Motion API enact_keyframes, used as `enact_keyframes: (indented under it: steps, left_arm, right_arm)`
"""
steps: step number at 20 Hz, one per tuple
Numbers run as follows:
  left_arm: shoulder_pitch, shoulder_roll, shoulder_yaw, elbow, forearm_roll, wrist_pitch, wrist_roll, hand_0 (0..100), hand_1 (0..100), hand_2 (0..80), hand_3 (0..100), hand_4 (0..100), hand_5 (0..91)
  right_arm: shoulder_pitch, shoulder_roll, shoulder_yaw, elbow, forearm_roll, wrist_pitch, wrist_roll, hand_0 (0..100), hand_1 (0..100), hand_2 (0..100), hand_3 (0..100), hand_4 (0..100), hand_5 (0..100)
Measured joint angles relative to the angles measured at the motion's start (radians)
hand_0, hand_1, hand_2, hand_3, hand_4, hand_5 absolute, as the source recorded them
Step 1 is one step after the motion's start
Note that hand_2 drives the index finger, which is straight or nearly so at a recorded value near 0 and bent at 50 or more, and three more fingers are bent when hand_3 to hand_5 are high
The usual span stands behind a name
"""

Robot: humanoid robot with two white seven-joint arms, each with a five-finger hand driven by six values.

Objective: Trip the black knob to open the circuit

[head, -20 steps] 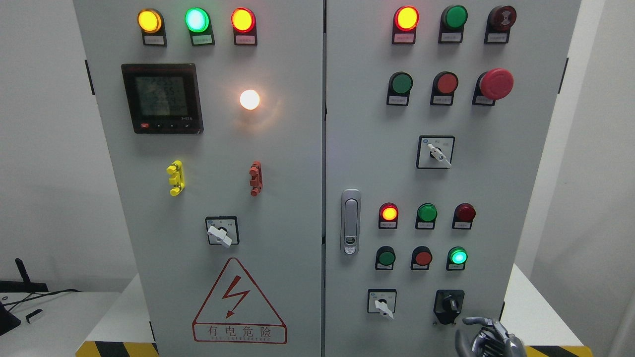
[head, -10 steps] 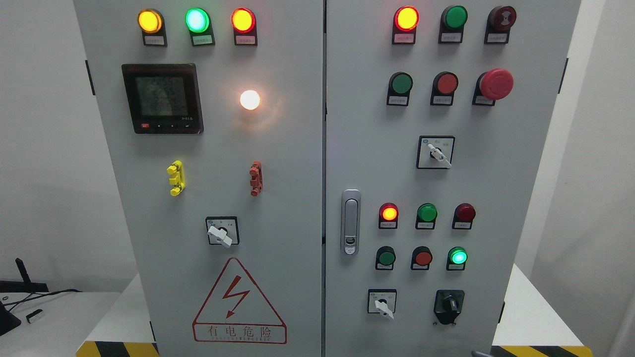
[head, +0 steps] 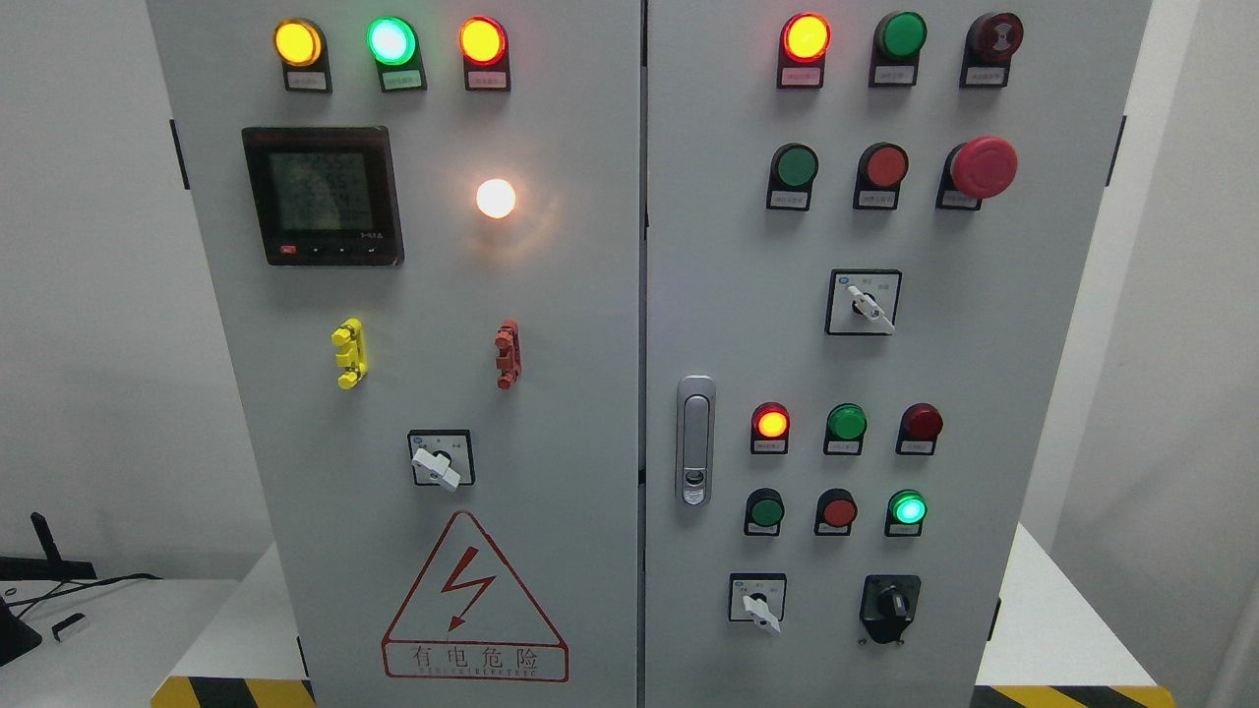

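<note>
The black knob sits on a black square plate at the lower right of the grey cabinet's right door. Its handle stands roughly upright. A lit green lamp is just above it. A white-handled selector switch is to the knob's left. Neither of my hands shows in the head view.
The right door carries a silver door latch, a red mushroom stop button and another selector. The left door has a meter display, a lit white lamp and a red hazard triangle. A white table with cables is at lower left.
My right hand, which was just below the black knob one second ago, has dropped out of the bottom edge of the view. The panel looks the same.
</note>
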Motion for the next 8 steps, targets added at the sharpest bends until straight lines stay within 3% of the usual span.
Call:
enact_keyframes:
  steps: [5,8]
  left_arm:
    - [0.0,0.0,0.0,0.0,0.0,0.0,0.0,12,39,0.0,0,0,0.0]
    - [0.0,0.0,0.0,0.0,0.0,0.0,0.0,12,39,0.0,0,0,0.0]
  right_arm:
    - [0.022,-0.008,-0.004,-0.041,-0.02,0.027,0.055,14,2,0,16,10,18]
    - [0.027,-0.011,-0.007,-0.058,-0.037,0.041,0.063,14,0,0,16,10,17]
